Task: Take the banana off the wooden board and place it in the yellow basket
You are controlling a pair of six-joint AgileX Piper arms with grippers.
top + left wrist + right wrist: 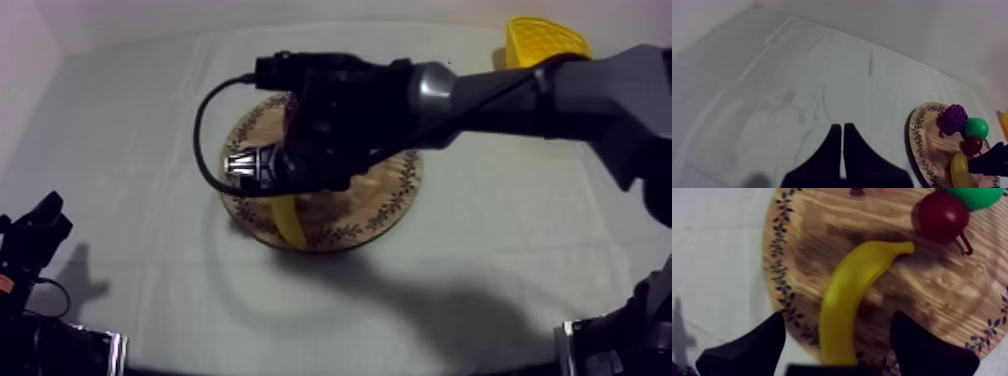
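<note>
The banana [857, 293] lies on the round wooden board [932, 288], its tip toward the small red fruit [943, 216]. My right gripper [838, 317] is open just above it, one finger on each side of the banana's lower half, not closed on it. In the top view the right arm reaches in from the upper right, and its gripper [275, 190] covers most of the banana [287, 222] at the board's [390, 200] near-left rim. The yellow basket [545, 40] stands at the far right. My left gripper [843, 130] is shut on nothing over bare cloth, low at the left [35, 225].
A bunch of grapes [955, 117], a round green fruit [976, 128] and the small red fruit [972, 145] sit on the board [927, 145] beside the banana [959, 170]. Open cloth lies between the board and the basket.
</note>
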